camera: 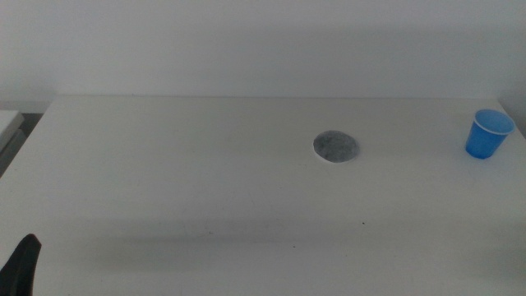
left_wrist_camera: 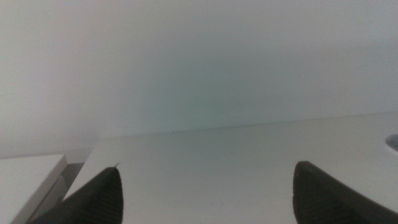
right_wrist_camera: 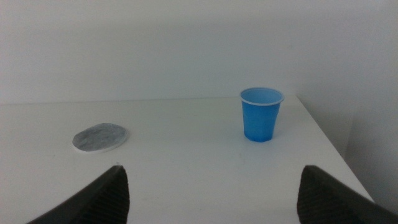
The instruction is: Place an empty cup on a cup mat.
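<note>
The blue cup (camera: 490, 134) stands upright near the table's far right edge; it also shows in the right wrist view (right_wrist_camera: 261, 114), empty. The cup mat (camera: 335, 147), a mottled grey disc with a white edge, lies flat near the table's middle, well left of the cup; it also shows in the right wrist view (right_wrist_camera: 100, 137). My right gripper (right_wrist_camera: 211, 190) is open and empty, some way short of the cup, and out of the middle view. My left gripper (left_wrist_camera: 205, 190) is open and empty; its tip (camera: 23, 265) shows at the bottom left corner.
The white table (camera: 205, 181) ends just right of the cup (right_wrist_camera: 329, 149). A pale surface (camera: 10, 123) lies beyond the table's far left corner, with a dark gap between them. A white wall stands behind the table.
</note>
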Tool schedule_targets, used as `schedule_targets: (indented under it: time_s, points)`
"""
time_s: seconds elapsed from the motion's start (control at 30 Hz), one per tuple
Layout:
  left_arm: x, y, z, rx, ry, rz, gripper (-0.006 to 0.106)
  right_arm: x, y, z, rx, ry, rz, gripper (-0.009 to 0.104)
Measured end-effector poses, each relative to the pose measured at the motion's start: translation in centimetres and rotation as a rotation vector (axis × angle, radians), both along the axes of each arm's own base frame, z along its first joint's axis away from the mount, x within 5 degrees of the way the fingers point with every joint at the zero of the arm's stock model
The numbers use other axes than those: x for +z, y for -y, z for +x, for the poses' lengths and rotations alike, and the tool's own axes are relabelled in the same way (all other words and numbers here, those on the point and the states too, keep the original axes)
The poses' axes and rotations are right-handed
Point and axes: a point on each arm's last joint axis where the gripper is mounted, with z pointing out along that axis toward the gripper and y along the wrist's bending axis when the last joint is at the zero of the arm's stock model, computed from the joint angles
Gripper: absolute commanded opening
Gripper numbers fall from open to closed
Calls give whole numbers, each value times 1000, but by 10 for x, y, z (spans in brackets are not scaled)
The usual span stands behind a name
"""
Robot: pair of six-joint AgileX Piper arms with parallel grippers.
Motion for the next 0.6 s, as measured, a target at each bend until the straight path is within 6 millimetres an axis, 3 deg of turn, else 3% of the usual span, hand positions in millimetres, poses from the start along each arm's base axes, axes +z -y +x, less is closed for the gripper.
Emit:
schedule_targets:
  time_s: [0.1,0.2,0.37,0.6]
  points:
    - [0,0,0,0,0,0,94,2,0,0,0,0,15,93]
    - [0,0,0,0,0,0,94,19,0,-1,0,28,17,93]
    - [0,0,0,0,0,0,94,61,0,13,0,-8,25,93]
    - [0,0,0,0,0,0,94,133,0,54,-7,-270,53,93]
